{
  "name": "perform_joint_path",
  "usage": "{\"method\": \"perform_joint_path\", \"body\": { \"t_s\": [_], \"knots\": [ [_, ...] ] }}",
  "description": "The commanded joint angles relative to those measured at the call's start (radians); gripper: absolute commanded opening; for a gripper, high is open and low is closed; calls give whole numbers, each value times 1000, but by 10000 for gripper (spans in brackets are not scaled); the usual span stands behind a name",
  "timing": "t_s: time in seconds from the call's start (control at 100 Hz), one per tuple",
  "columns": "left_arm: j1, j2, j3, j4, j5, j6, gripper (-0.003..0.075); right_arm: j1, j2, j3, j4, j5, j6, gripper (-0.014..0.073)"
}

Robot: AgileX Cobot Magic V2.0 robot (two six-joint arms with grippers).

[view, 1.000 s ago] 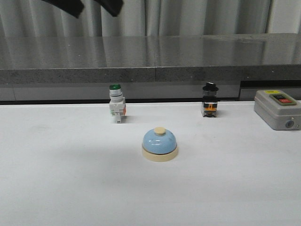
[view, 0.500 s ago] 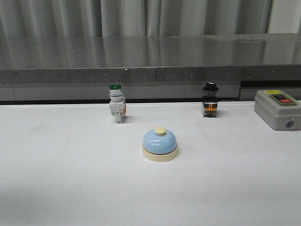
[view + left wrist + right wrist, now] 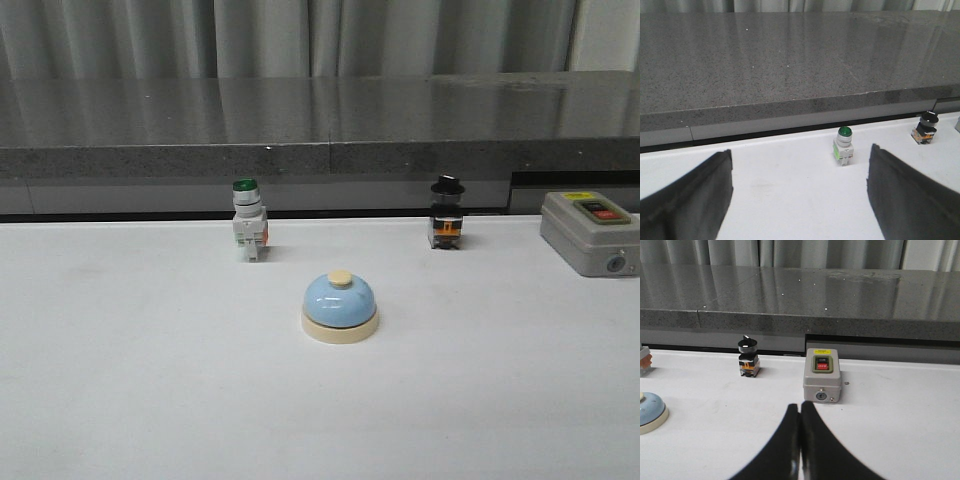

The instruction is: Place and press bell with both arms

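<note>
We see the bell sitting upright on the white tabletop, roughly midway between the left and right edges and a little nearer the far edge than the near one. Its light-blue dome rests on the cream base, cream button on top, nothing touching it. Neither arm shows in the front view.

Behind the bell, close to the far edge, we have the green-capped switch off to the left and the black-capped switch off to the right, both upright and well apart from the bell. Over by the far right corner lies the grey control box, its two buttons facing up.

From the left wrist camera, we get the left claw spread wide, its two dark fingers set far apart with bare tabletop between them. It holds nothing. Beyond it stand the green-capped switch and, further along, the black-capped one.

From the right wrist camera, the right claw is pressed together, the two fingers meeting in a thin seam with nothing between them. It points toward the grey control box, which sits just beyond the tips. The bell's edge peeks in at the side of this view, cut off by the frame. How high either claw hangs above the tabletop, we cannot really tell from these angles.
</note>
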Motion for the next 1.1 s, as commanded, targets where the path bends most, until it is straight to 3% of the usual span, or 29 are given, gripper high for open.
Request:
{"method": "perform_joint_path", "body": {
  "t_s": [0.0,0.15,0.45,1.09],
  "knots": [
    [4,-13,-19,-6,-83,-10,526,-7,-17,-14,-5,-85,-4,-60],
    [4,-13,-19,-6,-87,-10,431,-7,-17,-14,-5,-85,-4,-60],
    [4,-13,-19,-6,-91,-10,-23,-7,-17,-14,-5,-85,-4,-60],
    [4,-13,-19,-6,-91,-10,-20,-7,-17,-14,-5,-85,-4,-60]
  ]
}}
